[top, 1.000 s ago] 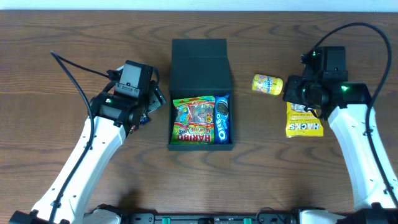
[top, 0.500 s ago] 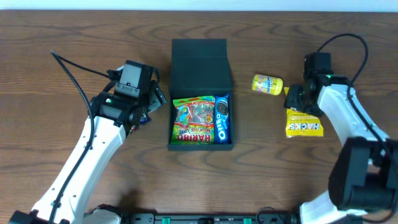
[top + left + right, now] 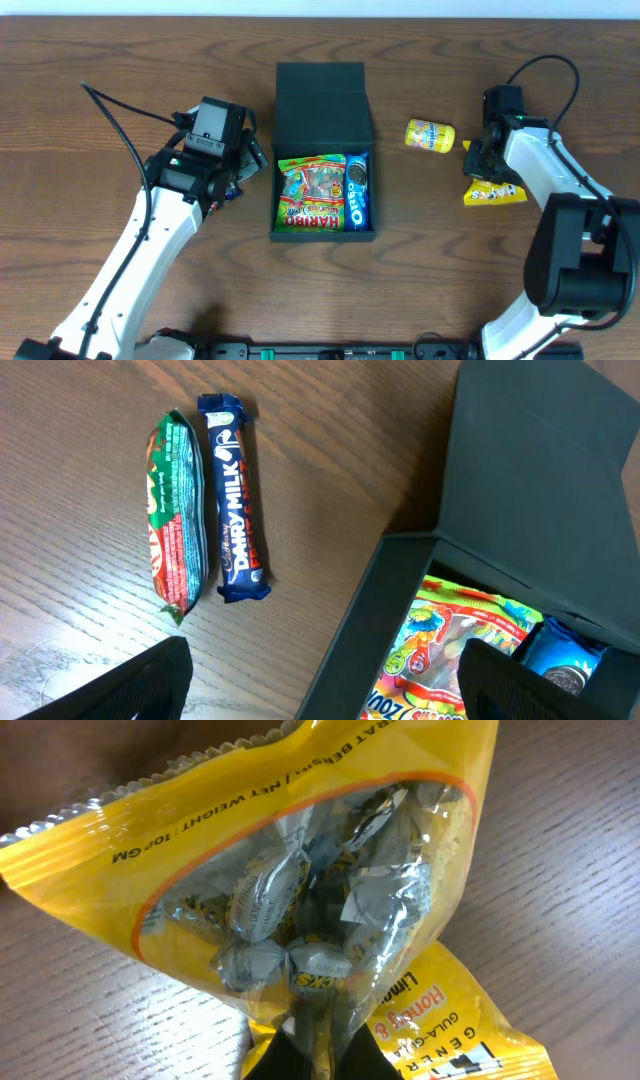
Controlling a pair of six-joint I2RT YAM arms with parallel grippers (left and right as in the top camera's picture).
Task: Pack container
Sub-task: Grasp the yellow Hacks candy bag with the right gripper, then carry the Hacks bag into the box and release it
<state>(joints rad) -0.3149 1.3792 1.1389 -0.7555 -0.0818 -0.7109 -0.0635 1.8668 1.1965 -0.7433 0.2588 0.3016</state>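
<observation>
The dark container (image 3: pixel 323 100) stands open at the table's middle, its flap lid laid back; it also shows in the left wrist view (image 3: pixel 560 480). Inside lie a Haribo bag (image 3: pixel 312 192) and a blue Oreo pack (image 3: pixel 358 190). My right gripper (image 3: pixel 484 168) is shut on the yellow Hacks candy bag (image 3: pixel 495 193), which fills the right wrist view (image 3: pixel 300 890) and is pinched and lifted near its middle. A yellow tub (image 3: pixel 430 136) lies left of it. My left gripper (image 3: pixel 320 685) is open beside the container's left wall.
A green wafer bar (image 3: pixel 175 520) and a blue Dairy Milk bar (image 3: pixel 232 495) lie side by side on the wood left of the container, near my left gripper. The table is dark brown wood (image 3: pixel 100 60).
My right arm swung round and came down on the yellow Hacks bag, closed on it and tilted it up, so the bag now looks crumpled and narrower. The left arm has not moved.
</observation>
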